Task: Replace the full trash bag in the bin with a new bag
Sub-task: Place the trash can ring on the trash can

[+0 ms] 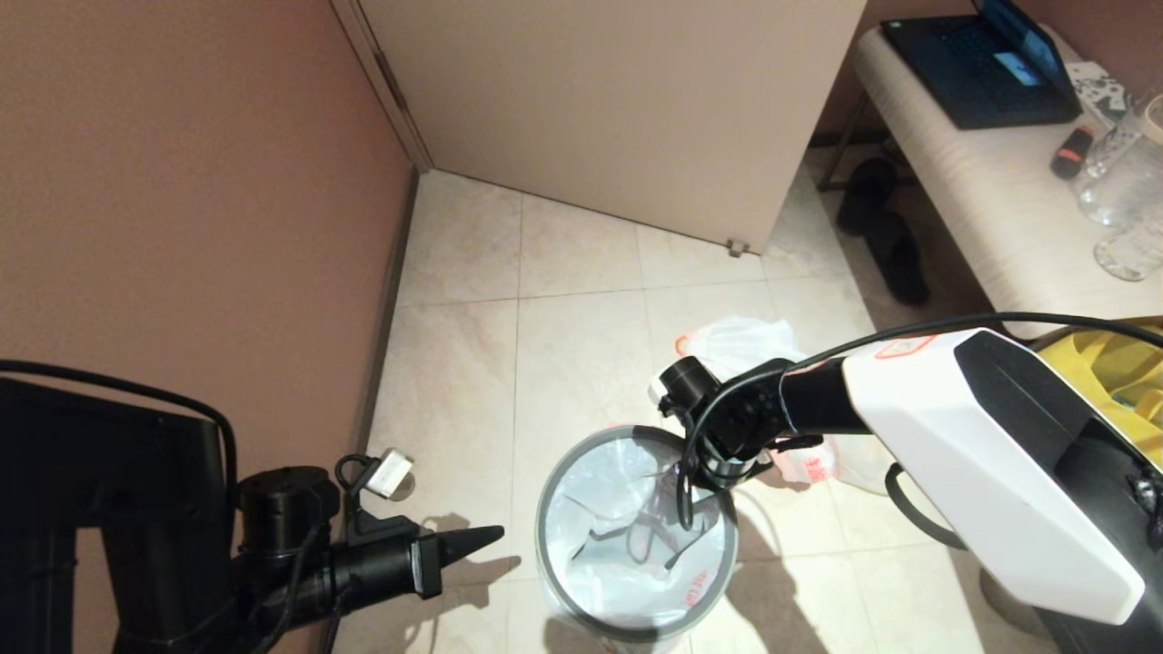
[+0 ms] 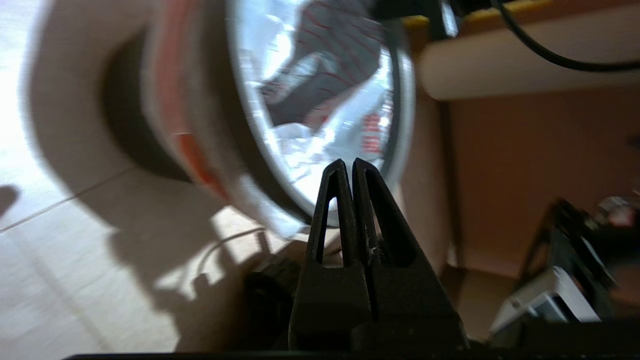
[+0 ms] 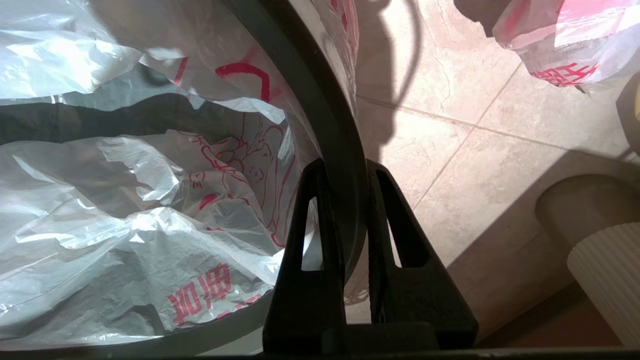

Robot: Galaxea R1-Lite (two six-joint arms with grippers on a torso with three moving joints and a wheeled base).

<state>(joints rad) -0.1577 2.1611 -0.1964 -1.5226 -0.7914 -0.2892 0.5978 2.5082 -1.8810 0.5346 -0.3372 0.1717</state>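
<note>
The bin stands on the tiled floor, its grey hoop lying round the top. The new bag, with its red cartoon drawing, lines the bin and sags crumpled inside. My right gripper reaches down at the bin's far right rim. In the right wrist view this gripper is shut on the hoop, one finger inside against the new bag. The full trash bag lies on the floor behind the right arm. My left gripper hovers left of the bin, shut and empty.
A reddish wall runs along the left and a beige door closes the back. At the right, a bench holds a laptop and glassware, with dark slippers beneath. A yellow tote sits behind my right arm.
</note>
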